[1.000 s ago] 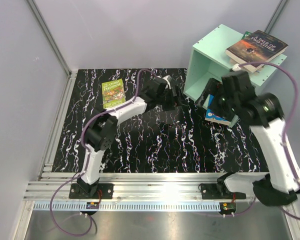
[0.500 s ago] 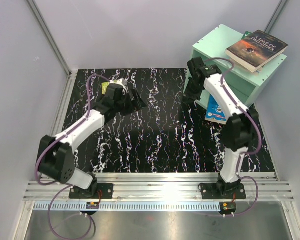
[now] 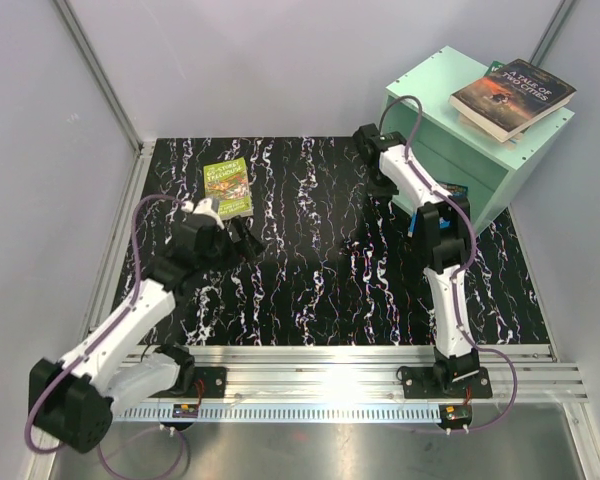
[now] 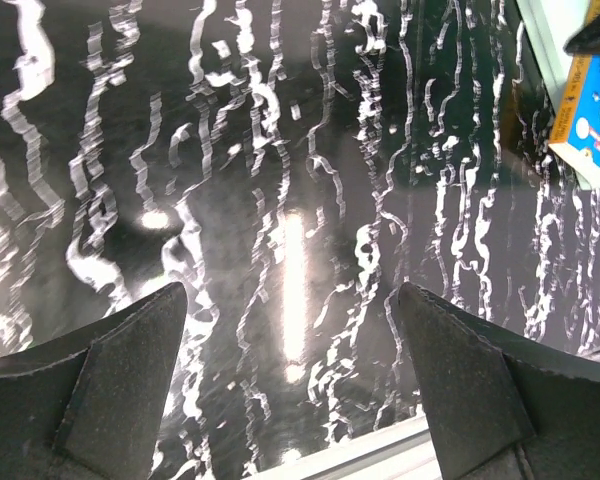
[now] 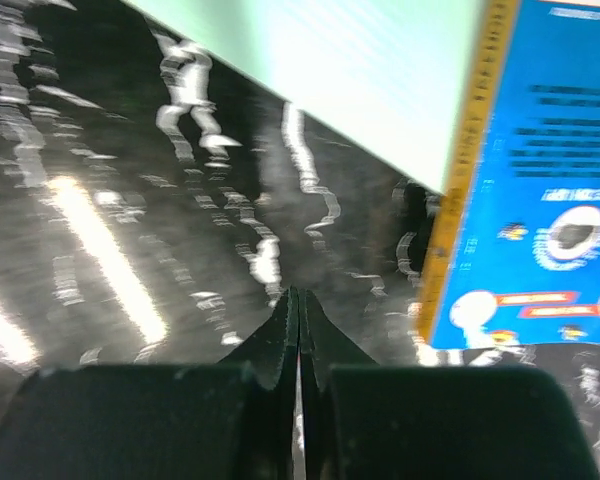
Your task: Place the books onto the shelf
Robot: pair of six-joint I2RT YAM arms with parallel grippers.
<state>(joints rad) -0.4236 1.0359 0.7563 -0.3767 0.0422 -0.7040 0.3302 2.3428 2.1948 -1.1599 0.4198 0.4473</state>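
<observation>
A lime-green book (image 3: 227, 187) lies flat on the black marbled table at the back left. My left gripper (image 3: 248, 240) hovers just in front of it, open and empty (image 4: 290, 290). The mint-green shelf (image 3: 450, 120) stands at the back right, with a dark "A Tale of Two Cities" book (image 3: 513, 93) stacked on other books on its top. A blue book with an orange spine (image 3: 432, 218) (image 5: 545, 170) lies on the table before the shelf, partly hidden by my right arm. My right gripper (image 3: 384, 183) (image 5: 298, 296) is shut on nothing, beside the shelf's left front corner (image 5: 360, 70).
A metal rail (image 3: 310, 375) runs along the near table edge, where both arm bases are bolted. Grey walls close in the left, back and right. The blue book's corner (image 4: 590, 120) shows at the far right of the left wrist view.
My left arm has drawn back to the near left, uncovering the green book. My right arm has come down low beside the shelf's corner, and its gripper has shut.
</observation>
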